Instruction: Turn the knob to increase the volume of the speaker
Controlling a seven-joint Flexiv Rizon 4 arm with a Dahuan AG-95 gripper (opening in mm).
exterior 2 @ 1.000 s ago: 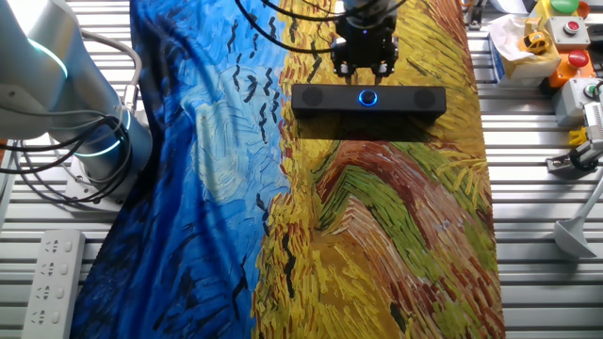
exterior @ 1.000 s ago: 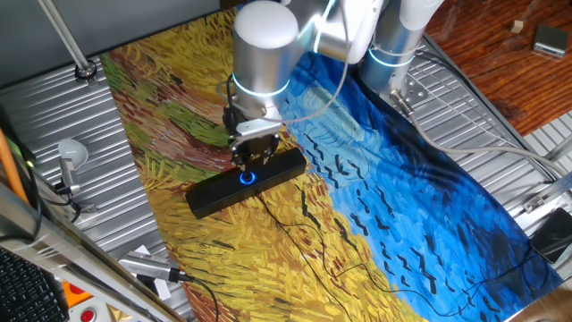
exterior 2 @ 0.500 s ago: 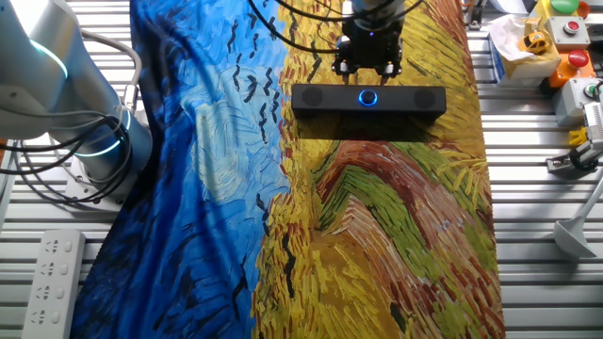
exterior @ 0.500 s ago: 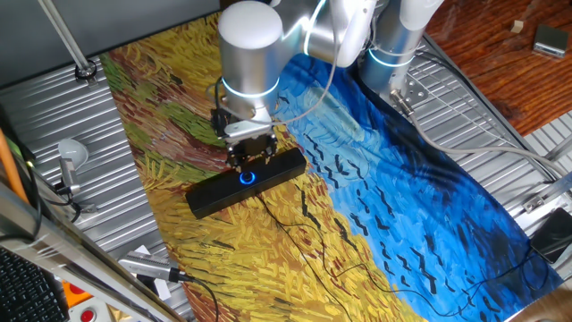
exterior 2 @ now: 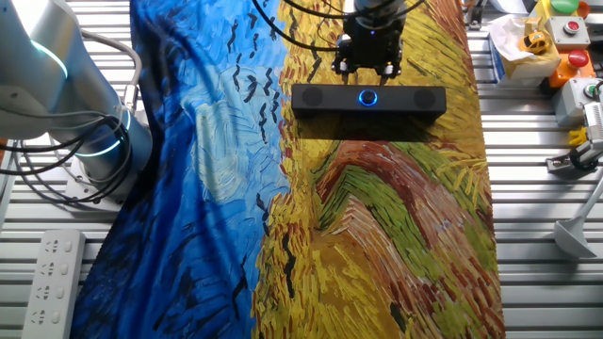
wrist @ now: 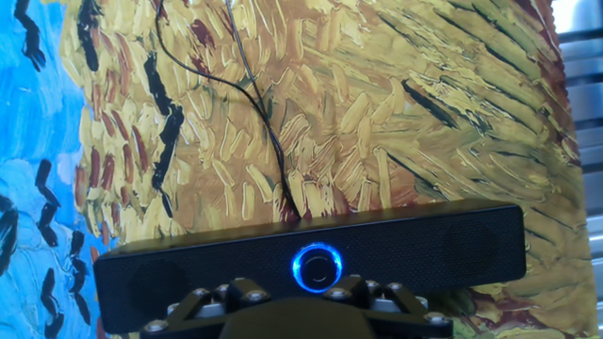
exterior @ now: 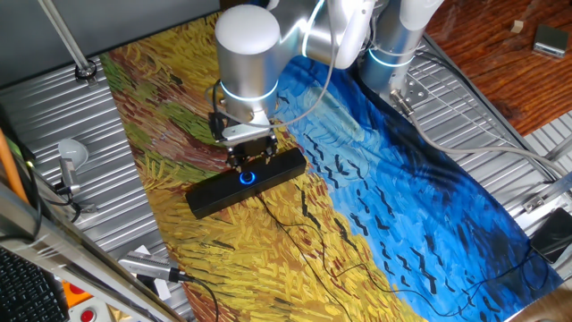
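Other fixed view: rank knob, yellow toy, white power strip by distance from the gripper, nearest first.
1. knob, just below the gripper, mid-speaker.
2. yellow toy, right edge of view, off the cloth.
3. white power strip, bottom-left corner, farthest by a wide margin.

The speaker (exterior 2: pixel 367 99) lies on the painted cloth (exterior 2: pixel 396 217), which covers the table. The knob (wrist: pixel 318 267) sits mid-bar; the cable (wrist: pixel 254 104) runs off across the cloth. The gripper (exterior: pixel 250 162) hangs directly above the knob.

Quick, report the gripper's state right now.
Gripper: hangs just above the knob on the speaker, holding nothing; the jaws are partly open.
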